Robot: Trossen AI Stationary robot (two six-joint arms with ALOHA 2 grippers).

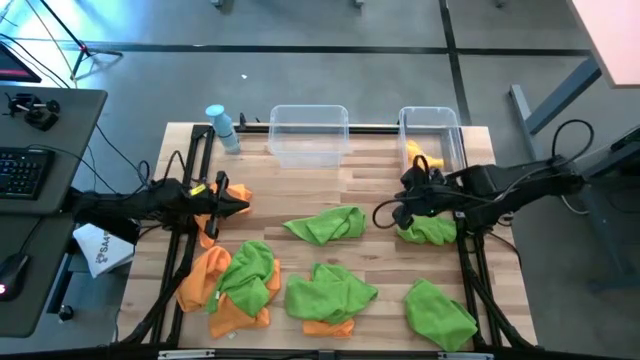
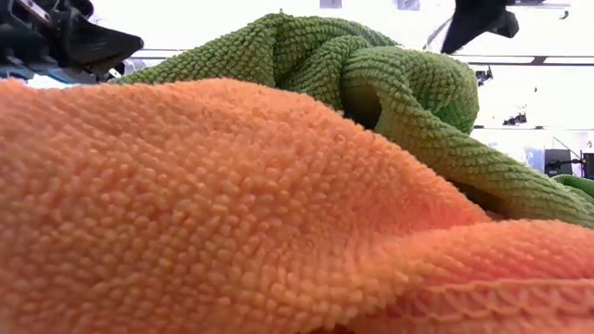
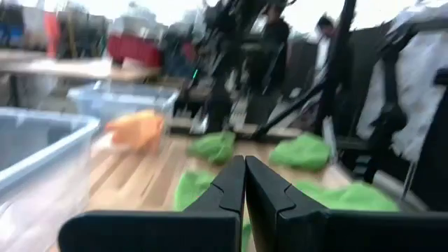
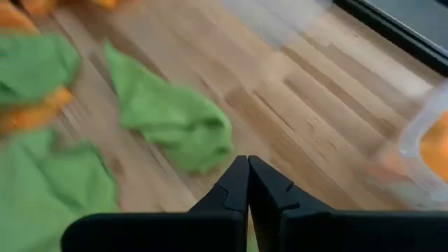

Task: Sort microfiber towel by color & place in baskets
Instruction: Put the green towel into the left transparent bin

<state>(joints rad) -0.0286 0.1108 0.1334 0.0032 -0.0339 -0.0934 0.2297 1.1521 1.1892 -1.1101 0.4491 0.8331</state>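
Two clear baskets stand at the table's far edge: the wider one (image 1: pixel 308 132) and the narrower one (image 1: pixel 432 135), which has an orange towel (image 1: pixel 420 158) in it. Green towels (image 1: pixel 325 224) (image 1: pixel 425 231) (image 1: pixel 440 311) and orange towels (image 1: pixel 200 281) lie spread or piled on the table. My left gripper (image 1: pixel 240 206) (image 3: pixel 245 164) is shut and empty, hovering over an orange towel (image 1: pixel 212 215) near the left edge. My right gripper (image 1: pixel 384 214) (image 4: pixel 248 162) is also shut and empty, between two green towels in front of the narrower basket.
A small light-blue bottle (image 1: pixel 224 128) stands left of the wider basket. Black frame bars run along the table's left and right sides. Bare wood shows between the baskets and the towels. In the low view an orange towel (image 2: pixel 232 213) and a green towel (image 2: pixel 371 83) fill the foreground.
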